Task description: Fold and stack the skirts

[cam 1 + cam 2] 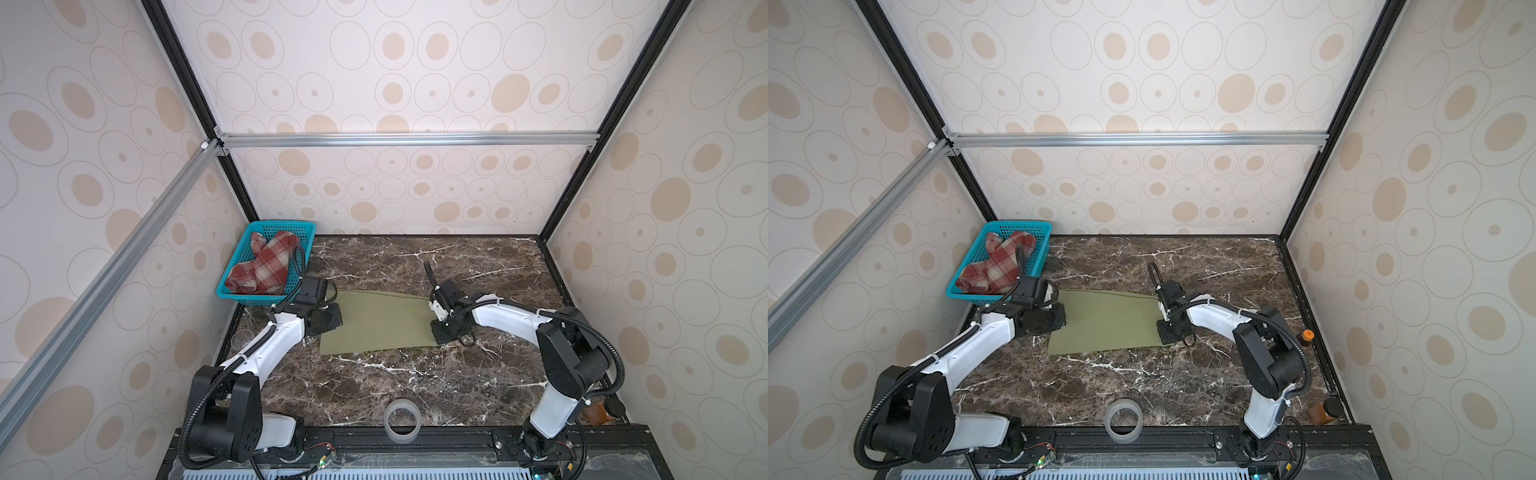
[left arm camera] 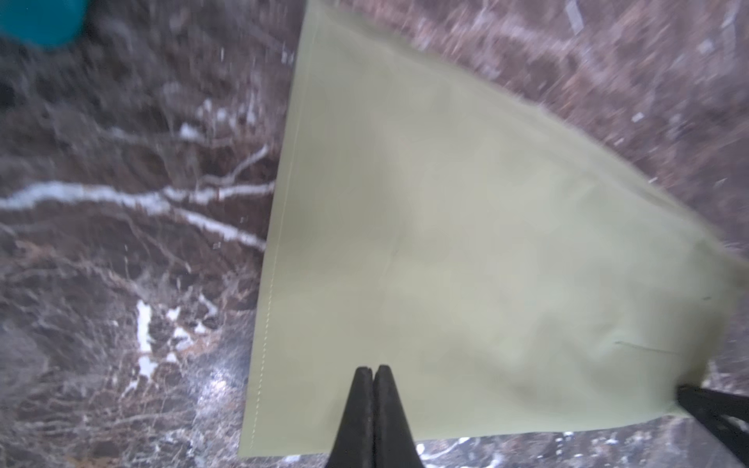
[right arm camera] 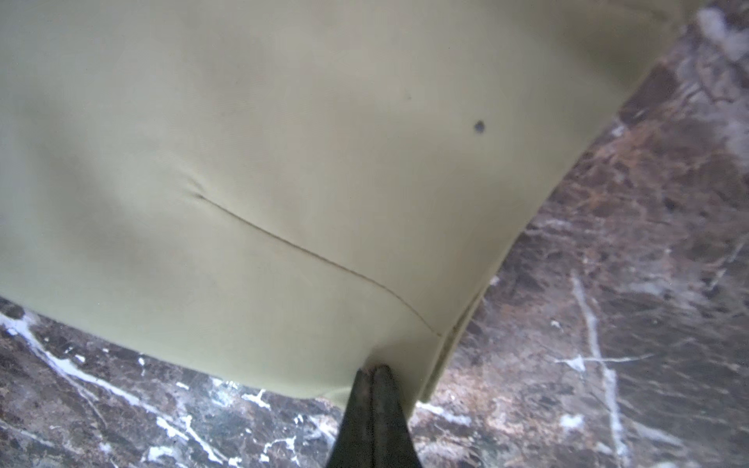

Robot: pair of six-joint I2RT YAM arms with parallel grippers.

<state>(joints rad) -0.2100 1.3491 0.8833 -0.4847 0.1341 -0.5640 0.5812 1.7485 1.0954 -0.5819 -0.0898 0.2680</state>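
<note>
The olive-green skirt (image 1: 378, 322) lies spread flat on the marble table (image 1: 415, 386), between my two grippers. My left gripper (image 2: 373, 368) is shut, its tips over the skirt's near edge beside the stitched hem. The cloth there is smooth and none shows between the jaws. My right gripper (image 3: 372, 368) is shut on the skirt's opposite corner, where the fabric puckers at the tips. Its fingers (image 2: 713, 409) also show in the left wrist view. The red-and-cream plaid skirt (image 1: 266, 266) lies crumpled in the teal basket (image 1: 282, 224) at the far left.
A clear tape roll (image 1: 402, 419) stands at the table's front edge. A brown bottle (image 1: 602, 411) sits at the front right, and an orange-capped bottle (image 1: 1306, 338) stands by the right wall. A clear cup (image 1: 243, 338) sits by the left wall.
</note>
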